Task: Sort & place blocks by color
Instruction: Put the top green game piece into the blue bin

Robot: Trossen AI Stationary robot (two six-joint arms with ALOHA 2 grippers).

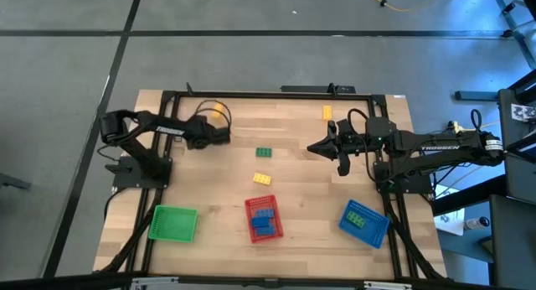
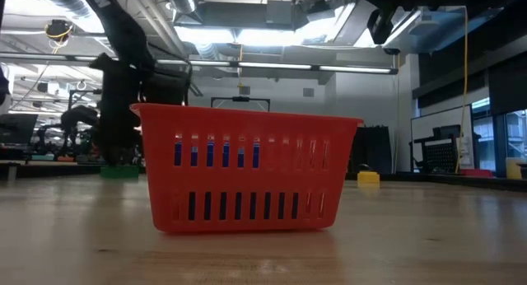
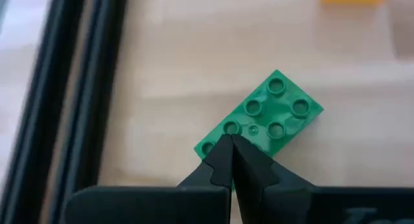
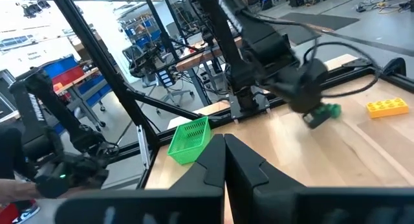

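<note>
My left gripper [image 3: 229,141] is shut on nothing, just above a green studded block [image 3: 268,114] near the table's far left; the right wrist view shows it there too, with the green block [image 4: 330,111] at its tip and a yellow block [image 4: 387,106] lying beside it. Another green block [image 1: 265,152] and a yellow block [image 1: 262,178] lie flat mid-table, and a third yellow block [image 1: 327,113] lies near the far edge. My right gripper [image 1: 311,147] hangs shut over the table's right half, touching nothing. My left gripper points at the green block with nothing between its two fingertips, coming slanting from above. The block's studs face up and part of it shows past the fingers. Whether it is clear of the table, I cannot tell.
Three mesh trays stand along the near edge: a green tray [image 1: 173,223] on the left, a red tray [image 1: 263,219] in the middle holding blue blocks, and a blue tray [image 1: 363,221] on the right holding a green block. The red tray [image 2: 247,170] fills the low view.
</note>
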